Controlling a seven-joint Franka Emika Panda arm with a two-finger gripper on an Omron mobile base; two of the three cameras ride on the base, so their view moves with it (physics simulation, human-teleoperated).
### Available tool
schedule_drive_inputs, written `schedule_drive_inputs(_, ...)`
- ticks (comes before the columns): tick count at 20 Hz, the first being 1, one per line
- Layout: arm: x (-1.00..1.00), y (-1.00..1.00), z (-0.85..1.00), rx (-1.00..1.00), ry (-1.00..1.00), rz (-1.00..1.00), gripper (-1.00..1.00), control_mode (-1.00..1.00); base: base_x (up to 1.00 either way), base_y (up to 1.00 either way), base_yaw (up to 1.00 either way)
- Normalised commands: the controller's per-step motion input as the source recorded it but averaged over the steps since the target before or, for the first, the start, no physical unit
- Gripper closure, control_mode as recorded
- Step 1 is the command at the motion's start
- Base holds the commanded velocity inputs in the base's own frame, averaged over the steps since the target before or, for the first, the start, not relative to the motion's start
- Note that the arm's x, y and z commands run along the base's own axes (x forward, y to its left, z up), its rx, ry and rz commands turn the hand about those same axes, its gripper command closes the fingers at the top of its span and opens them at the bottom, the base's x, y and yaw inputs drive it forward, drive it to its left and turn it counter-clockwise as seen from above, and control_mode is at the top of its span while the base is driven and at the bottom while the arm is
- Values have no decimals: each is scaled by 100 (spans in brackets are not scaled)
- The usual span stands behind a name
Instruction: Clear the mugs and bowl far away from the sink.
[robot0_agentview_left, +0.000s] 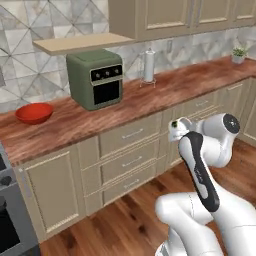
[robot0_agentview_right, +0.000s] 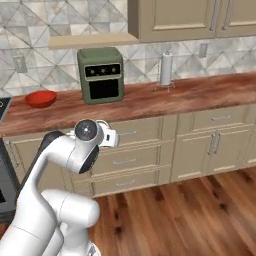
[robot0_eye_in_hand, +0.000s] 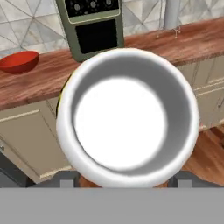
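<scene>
White and glossy, the mug (robot0_eye_in_hand: 127, 118) sits right at the gripper (robot0_eye_in_hand: 124, 181), mouth turned toward the hand camera so its round pale interior faces straight out. Both dark finger tips show at either side of the mug's lower edge, and the gripper is clasped on the white mug, carrying it in the air in front of the cabinet drawers (robot0_agentview_left: 131, 160). In the left base view the mug (robot0_agentview_left: 179, 129) appears as a small white shape at the end of the arm, level with the drawer fronts and below the edge of the wooden worktop (robot0_agentview_left: 165, 92).

Beyond the gripper and higher up, the olive-green toaster oven (robot0_eye_in_hand: 92, 26) stands on the worktop against the tiled wall. Far off to the gripper's left, well apart from the mug, the bright red bowl (robot0_agentview_left: 34, 113) rests upright on the worktop near its end. To the gripper's right and farther back, a paper towel roll (robot0_agentview_left: 149, 65) stands upright on its holder. A small potted plant (robot0_agentview_left: 239, 54) sits at the far right end of the worktop, well away from the gripper.
</scene>
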Motion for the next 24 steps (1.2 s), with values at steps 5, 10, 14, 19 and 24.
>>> schedule_drive_inputs(5, 0, 0, 0, 0, 0, 0, 100, 100, 37, 6, 76)
schedule_drive_inputs(10, 0, 0, 0, 0, 0, 0, 100, 100, 100, 2, 40)
schedule_drive_inputs(14, 0, 0, 0, 0, 0, 0, 100, 100, 100, -7, 16)
schedule_drive_inputs(19, 0, 0, 0, 0, 0, 0, 100, 100, 89, -1, 2)
schedule_drive_inputs(24, 0, 0, 0, 0, 0, 0, 100, 100, 59, -4, -1)
